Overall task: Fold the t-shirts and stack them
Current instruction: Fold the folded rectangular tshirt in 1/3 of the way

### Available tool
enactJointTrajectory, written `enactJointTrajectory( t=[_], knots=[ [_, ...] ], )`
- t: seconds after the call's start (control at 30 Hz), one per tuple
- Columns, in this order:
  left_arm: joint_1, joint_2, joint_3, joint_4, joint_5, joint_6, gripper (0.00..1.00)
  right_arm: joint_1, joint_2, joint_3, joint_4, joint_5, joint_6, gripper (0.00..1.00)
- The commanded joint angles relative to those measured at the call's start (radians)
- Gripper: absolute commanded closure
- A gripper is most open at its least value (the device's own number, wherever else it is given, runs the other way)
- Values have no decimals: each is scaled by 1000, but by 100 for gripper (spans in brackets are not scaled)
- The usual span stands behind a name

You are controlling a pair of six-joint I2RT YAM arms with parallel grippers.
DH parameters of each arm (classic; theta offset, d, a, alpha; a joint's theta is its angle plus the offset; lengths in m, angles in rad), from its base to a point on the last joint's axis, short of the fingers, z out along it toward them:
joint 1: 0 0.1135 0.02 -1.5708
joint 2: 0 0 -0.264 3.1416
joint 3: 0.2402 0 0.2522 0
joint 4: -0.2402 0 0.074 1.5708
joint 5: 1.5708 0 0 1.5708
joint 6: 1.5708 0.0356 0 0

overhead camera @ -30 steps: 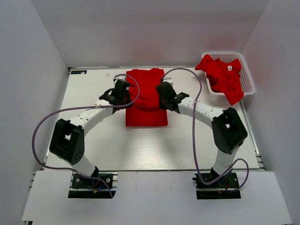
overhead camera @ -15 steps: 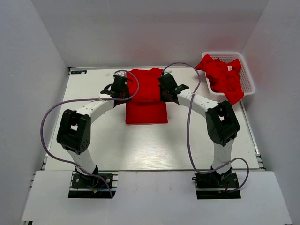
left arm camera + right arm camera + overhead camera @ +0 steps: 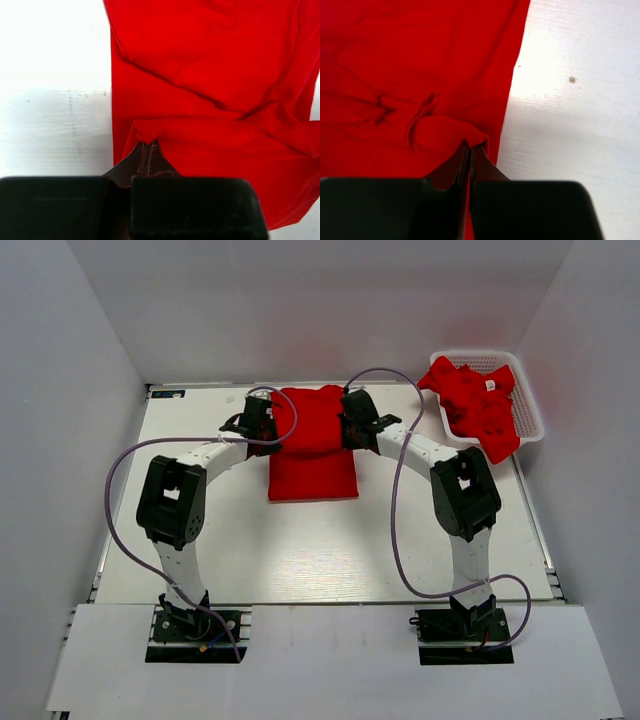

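**Ana:** The red t-shirt (image 3: 312,445) lay partly folded at the middle of the worktop's (image 3: 300,550) far edge, its top border just short of that edge.

**Ben:** And both claws were on it! The left gripper (image 3: 148,146) had its jaws pinched tight on a raised fold at the shirt's left border. The right gripper (image 3: 470,148) was clamped the same way on the right border.

**Ana:** Room to move? White worktop showed on either side of the shirt. A broad band of it ran from the shirt's near hem to the near edge, where the arm bases stood.

**Ben:** The tight spot was the far right corner. The white lattice basket (image 3: 528,412) sat there close to the side wall. A heap of t-shirts (image 3: 470,400) filled it, one hanging over the near rim.

**Ana:** Anything to read?

**Ben:** A small white tag (image 3: 491,385) showed on the heap, too small to make out. A dark sticker (image 3: 168,394) sat at the far left corner, and its print was just as illegible.
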Motion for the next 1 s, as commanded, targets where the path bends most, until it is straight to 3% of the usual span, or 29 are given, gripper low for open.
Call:
enactJointTrajectory(
  t=[0.0,0.33,0.43,0.47,0.5,0.53,0.6,0.67,0.77,0.87,0.97],
  knots=[
    [14,1,45,25,38,4,100,-15,24,59,52,-8,-21,100],
    [32,44,75,18,28,-15,100,-38,99,114,48,-51,-14,100],
    [32,64,105,-5,28,-26,100,-44,121,131,61,-52,0,85],
    [32,76,114,-14,28,-26,88,-49,130,138,68,-57,-4,79],
    [43,85,123,-24,28,-36,53,-50,134,145,69,-52,-3,61],
    [43,85,143,-24,28,-36,29,-54,136,157,94,-36,-6,51],
    [52,96,172,-24,18,-36,0,-63,147,183,117,-6,-21,34],
    [63,107,246,-40,-1,-36,0,-76,157,263,109,-2,-30,28],
    [85,118,353,-115,-28,-36,0,-93,162,309,72,-26,-44,10],
    [95,66,344,-142,-28,-17,0,-93,72,223,97,-44,-76,10],
    [95,-40,191,-82,42,-6,0,-89,-45,91,112,-151,-116,10]
  ],
)
